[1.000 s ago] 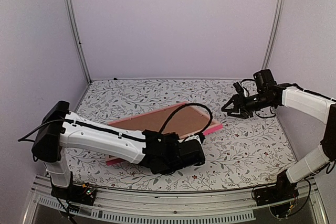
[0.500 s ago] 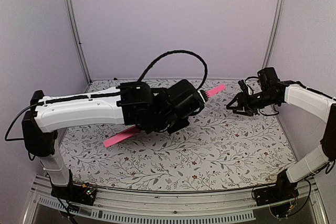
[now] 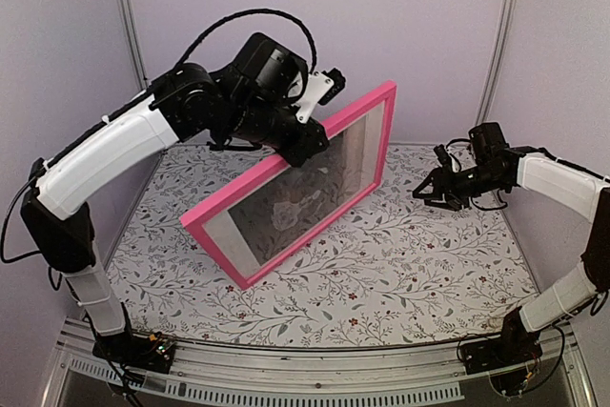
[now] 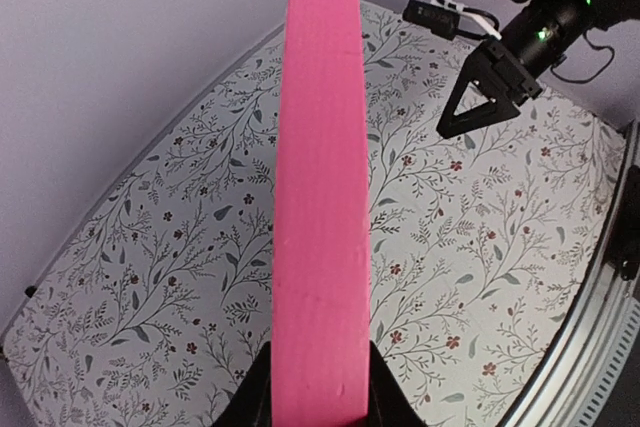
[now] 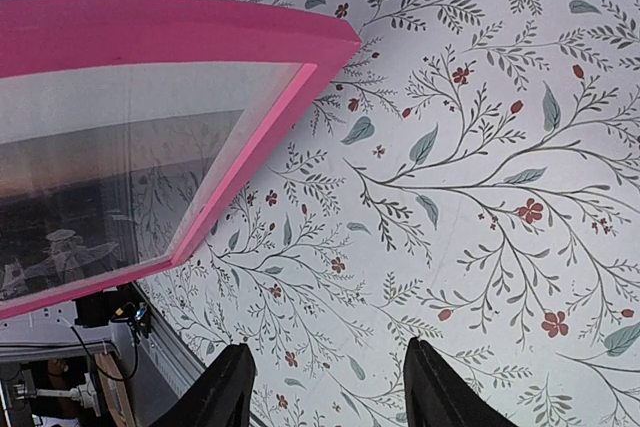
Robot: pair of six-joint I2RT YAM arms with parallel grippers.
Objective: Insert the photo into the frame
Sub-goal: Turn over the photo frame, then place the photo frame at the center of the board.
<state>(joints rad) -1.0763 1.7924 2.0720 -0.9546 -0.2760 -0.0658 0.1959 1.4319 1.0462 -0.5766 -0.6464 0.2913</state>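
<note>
The left gripper [image 3: 307,135] is clamped on the top edge of the large rectangular pink-bordered frame [image 3: 214,240]. A second ago the frame lay flat, brown back up, on the floral-patterned tablecloth [image 3: 410,274]. Now it hangs tilted over the cloth, its glazed face toward the arm bases. The dark area behind the glass may be the photo [image 3: 286,212], though reflections leave that unsure. The right gripper [image 3: 427,195] has hardly moved and hovers empty off to the right, jaws apart.
</note>
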